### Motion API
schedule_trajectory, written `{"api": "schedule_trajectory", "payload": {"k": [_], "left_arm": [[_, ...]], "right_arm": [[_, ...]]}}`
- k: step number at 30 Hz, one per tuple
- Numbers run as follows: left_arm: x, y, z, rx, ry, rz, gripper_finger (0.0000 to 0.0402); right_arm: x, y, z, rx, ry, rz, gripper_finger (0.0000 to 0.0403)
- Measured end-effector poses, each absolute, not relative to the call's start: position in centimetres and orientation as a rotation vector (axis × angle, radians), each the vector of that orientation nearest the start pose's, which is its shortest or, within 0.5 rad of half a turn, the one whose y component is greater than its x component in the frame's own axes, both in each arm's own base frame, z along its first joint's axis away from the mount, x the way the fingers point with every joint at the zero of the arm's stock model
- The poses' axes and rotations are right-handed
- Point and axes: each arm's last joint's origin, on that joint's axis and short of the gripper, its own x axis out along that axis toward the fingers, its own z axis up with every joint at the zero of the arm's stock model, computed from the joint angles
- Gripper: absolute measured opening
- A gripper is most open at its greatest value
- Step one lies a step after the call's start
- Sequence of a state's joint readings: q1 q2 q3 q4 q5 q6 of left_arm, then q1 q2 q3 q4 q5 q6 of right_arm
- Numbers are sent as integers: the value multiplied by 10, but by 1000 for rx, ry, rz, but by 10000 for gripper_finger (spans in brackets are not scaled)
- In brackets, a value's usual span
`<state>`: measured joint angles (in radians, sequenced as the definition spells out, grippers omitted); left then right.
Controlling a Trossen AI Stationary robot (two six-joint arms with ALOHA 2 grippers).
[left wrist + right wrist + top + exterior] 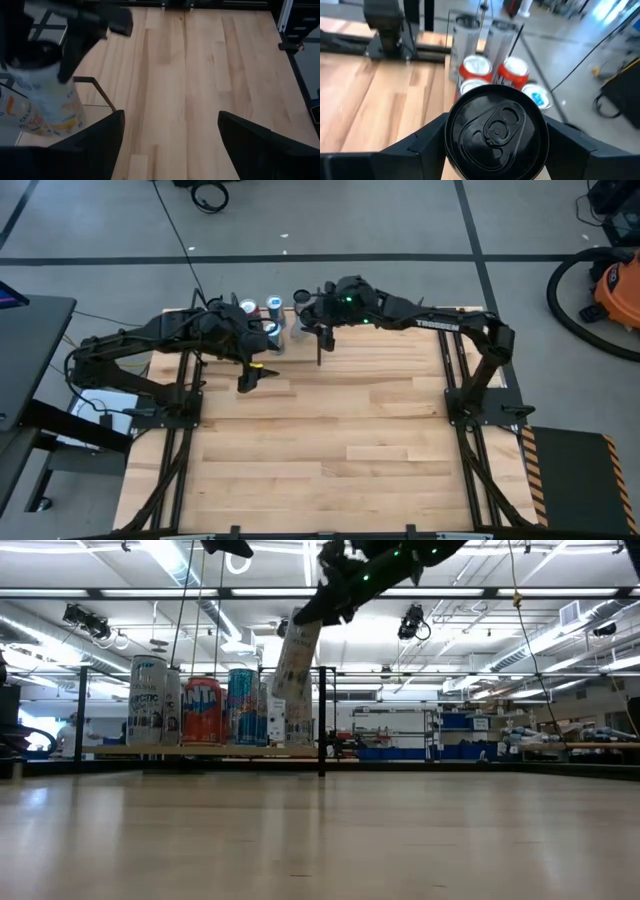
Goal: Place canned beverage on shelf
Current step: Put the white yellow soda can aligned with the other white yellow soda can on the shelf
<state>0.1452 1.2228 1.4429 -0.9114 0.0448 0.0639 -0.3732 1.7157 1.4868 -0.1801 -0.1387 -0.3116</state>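
Right tool: clamped on tilted can over shelf | left tool: open, empty, beside shelf

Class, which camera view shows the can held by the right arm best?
The low view: the held can shows side-on, tilted, above the shelf. The right wrist view shows only its black top between the jaws; the left wrist view shows it partly; the high view hides part of it.

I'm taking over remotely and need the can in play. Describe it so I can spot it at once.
Find the shelf at the table's far edge, with its row of upright cans. At the row's right end, the pale can hangs tilted in the right hand. Unlike its neighbours, it is held and has a black lid.
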Motion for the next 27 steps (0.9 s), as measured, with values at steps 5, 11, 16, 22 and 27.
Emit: {"api": "schedule_trajectory", "payload": {"k": [5, 11, 16, 22, 27], "left_arm": [[228, 32, 402, -18, 692, 79, 321], [227, 32, 400, -31, 711, 83, 321], [227, 32, 400, -31, 713, 82, 321], [226, 32, 400, -32, 722, 82, 321], [227, 32, 400, -32, 721, 82, 321]], "right_arm": [[391, -156, 309, -157, 551, -149, 268], [410, -164, 307, -139, 610, -139, 268], [418, -167, 300, -120, 650, -126, 268], [415, -172, 289, -103, 702, -130, 268], [416, -173, 286, -105, 708, -129, 268]]}}
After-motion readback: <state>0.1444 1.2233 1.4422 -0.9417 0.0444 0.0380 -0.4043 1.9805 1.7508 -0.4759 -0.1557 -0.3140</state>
